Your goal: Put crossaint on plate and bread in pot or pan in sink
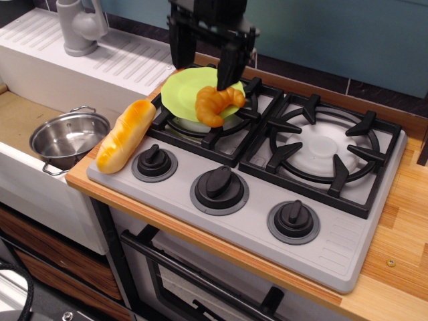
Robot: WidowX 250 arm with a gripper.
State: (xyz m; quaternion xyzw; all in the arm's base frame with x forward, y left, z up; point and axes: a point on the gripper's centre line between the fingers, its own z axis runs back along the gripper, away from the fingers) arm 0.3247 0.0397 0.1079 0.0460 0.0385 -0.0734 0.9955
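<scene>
The golden-orange crossaint (pixel 215 104) lies on the right front edge of the lime-green plate (pixel 184 93), which rests on the left burner grate. My gripper (pixel 202 65) is open and empty, raised above the plate's back part, with its right finger just over the crossaint. The bread (pixel 126 135), a long pale loaf with a glazed top, lies on the stove's left edge. The steel pot (pixel 67 139) stands in the sink (pixel 20 120) to the left of the bread.
A grey tap (pixel 79 25) stands on the ribbed drainboard (pixel 127 60) at the back left. Three black knobs (pixel 219 188) line the stove front. The right burner grate (pixel 326 150) is bare. A wooden counter (pixel 401 254) lies to the right.
</scene>
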